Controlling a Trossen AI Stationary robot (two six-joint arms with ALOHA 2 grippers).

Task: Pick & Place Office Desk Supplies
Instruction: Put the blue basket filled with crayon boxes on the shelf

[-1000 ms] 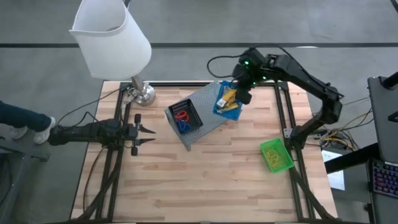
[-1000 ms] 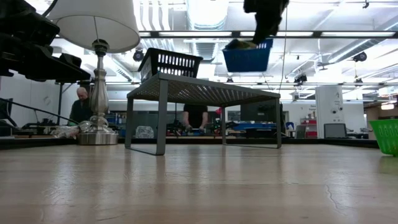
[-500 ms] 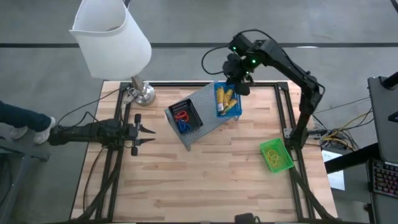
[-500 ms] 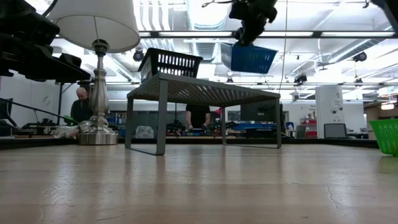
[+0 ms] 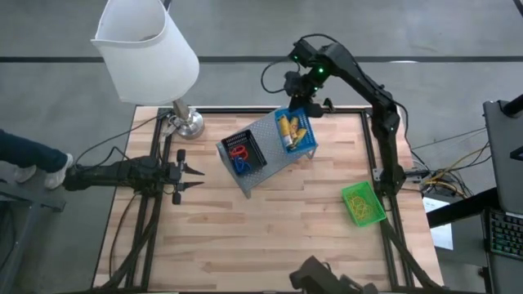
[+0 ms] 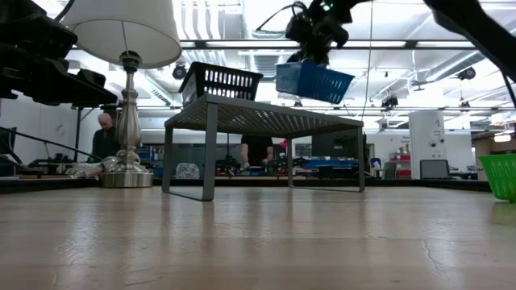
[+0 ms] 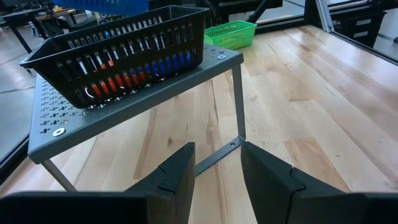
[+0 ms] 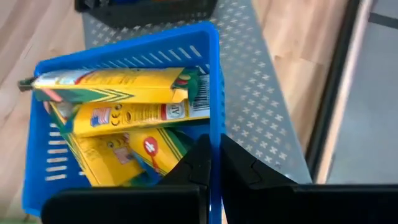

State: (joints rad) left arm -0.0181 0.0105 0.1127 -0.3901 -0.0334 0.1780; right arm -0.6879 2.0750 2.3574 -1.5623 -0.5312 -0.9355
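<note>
our right gripper [image 5: 304, 104] is clenched on the rim of the blue bin [image 5: 296, 131], holding it tilted in the air just above the far end of the grey perforated shelf [image 5: 260, 155]. in the low view the bin hangs clear of the shelf top, lower on the side away from the gripper.

to do this step well, we judge the bin should be levelled before it goes down, so the load does not slide toward the low side, and the rim should be let go only once the base sits flat on the shelf, apart from its neighbour.

contents: below the fingers, the blue bin holds about 3 yellow crayon boxes [image 8: 124, 109] lying crosswise. beyond it on the shelf, the black bin [image 5: 244, 153] holds red and blue loops [image 7: 134, 73]. the green bin [image 5: 362, 202] stands well apart on the wooden table [image 5: 270, 237]; its contents are unclear.

the left gripper [image 5: 185, 175] waits half-open, holding nothing, on the far side of the shelf from the right gripper.
</note>
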